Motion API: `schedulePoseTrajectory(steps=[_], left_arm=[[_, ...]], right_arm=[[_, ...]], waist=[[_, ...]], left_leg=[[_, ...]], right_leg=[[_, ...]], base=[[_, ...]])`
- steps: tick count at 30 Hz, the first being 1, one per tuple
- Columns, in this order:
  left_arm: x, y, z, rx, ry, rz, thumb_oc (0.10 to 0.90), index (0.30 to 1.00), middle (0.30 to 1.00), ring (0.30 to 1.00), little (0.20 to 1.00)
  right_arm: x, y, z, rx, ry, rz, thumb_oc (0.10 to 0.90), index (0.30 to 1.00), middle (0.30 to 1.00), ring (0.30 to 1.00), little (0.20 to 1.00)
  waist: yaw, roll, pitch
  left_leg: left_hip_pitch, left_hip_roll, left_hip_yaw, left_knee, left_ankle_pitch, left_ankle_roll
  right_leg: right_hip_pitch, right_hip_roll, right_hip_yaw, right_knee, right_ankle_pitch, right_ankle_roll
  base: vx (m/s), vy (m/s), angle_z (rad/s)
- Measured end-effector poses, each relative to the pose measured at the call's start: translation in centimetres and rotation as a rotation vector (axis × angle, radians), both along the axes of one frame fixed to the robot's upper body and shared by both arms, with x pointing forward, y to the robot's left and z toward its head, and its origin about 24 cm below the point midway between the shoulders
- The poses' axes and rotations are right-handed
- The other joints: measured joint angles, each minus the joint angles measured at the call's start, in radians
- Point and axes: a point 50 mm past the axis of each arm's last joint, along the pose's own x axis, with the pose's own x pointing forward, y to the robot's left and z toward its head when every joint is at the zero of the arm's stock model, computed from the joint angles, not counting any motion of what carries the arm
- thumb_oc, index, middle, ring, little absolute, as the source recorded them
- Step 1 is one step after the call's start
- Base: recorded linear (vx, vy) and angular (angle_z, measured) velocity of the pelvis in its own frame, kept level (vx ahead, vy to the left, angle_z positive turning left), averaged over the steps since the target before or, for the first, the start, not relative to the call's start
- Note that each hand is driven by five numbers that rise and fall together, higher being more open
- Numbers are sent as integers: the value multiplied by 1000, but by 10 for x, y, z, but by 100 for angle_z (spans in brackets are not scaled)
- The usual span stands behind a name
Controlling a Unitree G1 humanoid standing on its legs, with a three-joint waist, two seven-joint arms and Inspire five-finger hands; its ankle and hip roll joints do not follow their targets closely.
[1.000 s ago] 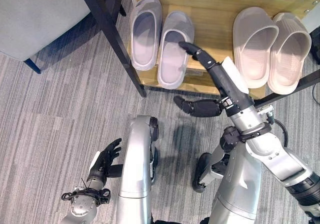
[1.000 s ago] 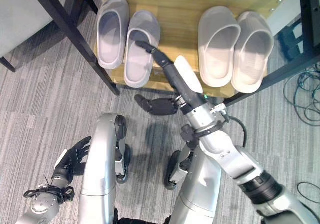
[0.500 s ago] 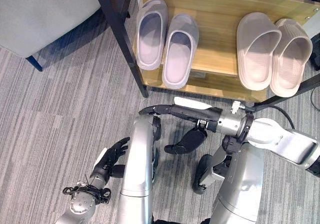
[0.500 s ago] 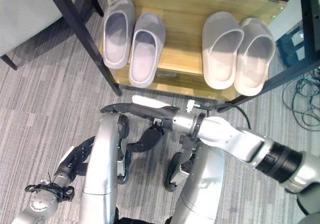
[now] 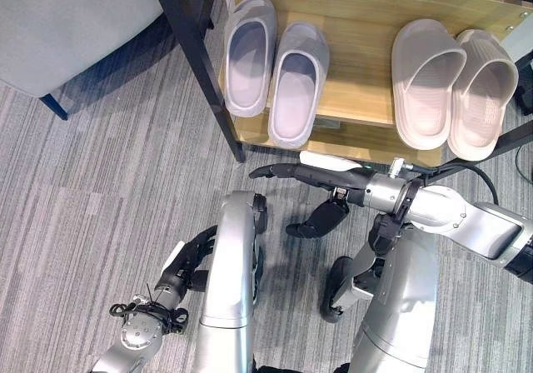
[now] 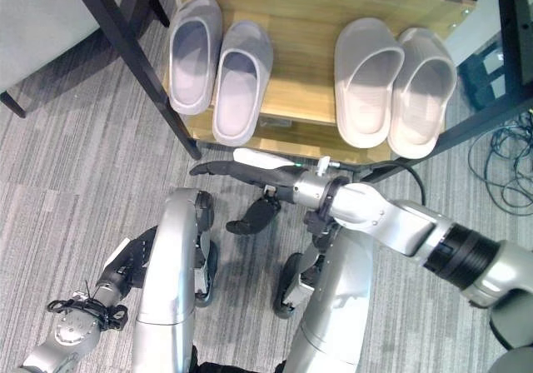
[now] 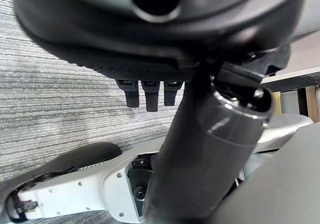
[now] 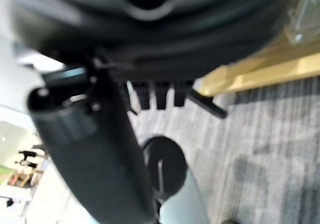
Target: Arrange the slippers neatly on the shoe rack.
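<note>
Left eye view showed both slipper pairs, lavender pair [image 5: 271, 69] and beige pair [image 5: 454, 86], side by side on the wooden shoe rack [image 5: 358, 23]. Right hand [image 5: 312, 176] hovered flat and empty below the shelf edge; left hand [image 5: 187, 261] hung relaxed and empty. Arranging looked finished; next, likely only checking alignment.

the shoe rack [image 5: 358, 23] shows a pale, smooth wood-look board with a light sheen, carried by matt black frame bars [image 5: 196, 61] that look like metal. two pairs of slippers look moulded from soft, matt foam or rubber: the lilac-grey pair [image 5: 273, 72] beyond the right hand's [image 5: 321, 176] fingertips, the beige pair [image 5: 454, 82] just past its wrist. that hand is dark matt plastic with a glossy white cover on its back. the left hand [image 5: 190, 256] has the same dark, dull finish. the floor [image 5: 100, 190] under both is grey, ribbed, low-pile carpet, rough and unshiny. a grey cloth-covered seat [image 5: 58, 23] sits far left.
</note>
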Motion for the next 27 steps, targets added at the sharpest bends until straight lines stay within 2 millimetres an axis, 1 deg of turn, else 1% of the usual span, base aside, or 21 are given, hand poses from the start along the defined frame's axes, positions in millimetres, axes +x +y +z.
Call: schedulePoseTrajectory(steps=[5,11,15,21,23,27], left_arm=[[0,1,-1,2,3,3,800,900,900,900,900],[-2,1,-2,3,7,12,800,900,900,900,900],[-3,3,-3,8,13,25,800,900,900,900,900],[-5,8,-8,22,33,50,800,900,900,900,900],[-6,8,-9,22,35,52,800,900,900,900,900],[-7,8,-10,18,40,57,800,900,900,900,900]], right_arm=[[13,1,-5,7,-59,-56,800,900,900,900,900],[19,-3,-5,-22,-136,-95,800,900,900,900,900],[29,-3,-5,12,-186,-146,800,900,900,900,900],[30,-1,-4,-14,-269,-155,800,900,900,900,900],[37,-2,-3,-17,-314,-190,800,900,900,900,900],[40,-7,-3,-33,-359,-224,800,900,900,900,900]], waist=[[2,-1,0],[2,-1,0],[2,-1,0],[5,0,0],[5,0,0],[7,0,0]], left_leg=[[0,0,1,-4,0,0],[0,0,1,-6,-1,-1],[0,0,2,-8,-1,-1],[0,0,4,-10,0,-1],[0,0,4,-10,0,-1],[0,0,4,-11,0,-1]], right_leg=[[-1,0,0,-4,0,1],[-3,0,1,-4,0,1],[-5,0,1,-4,1,0],[-8,0,2,-4,4,-7],[-9,0,2,-4,5,-9],[-10,1,2,-4,5,-10]], base=[[0,0,0],[0,0,0],[0,0,0],[0,0,0],[0,0,0],[0,0,0]])
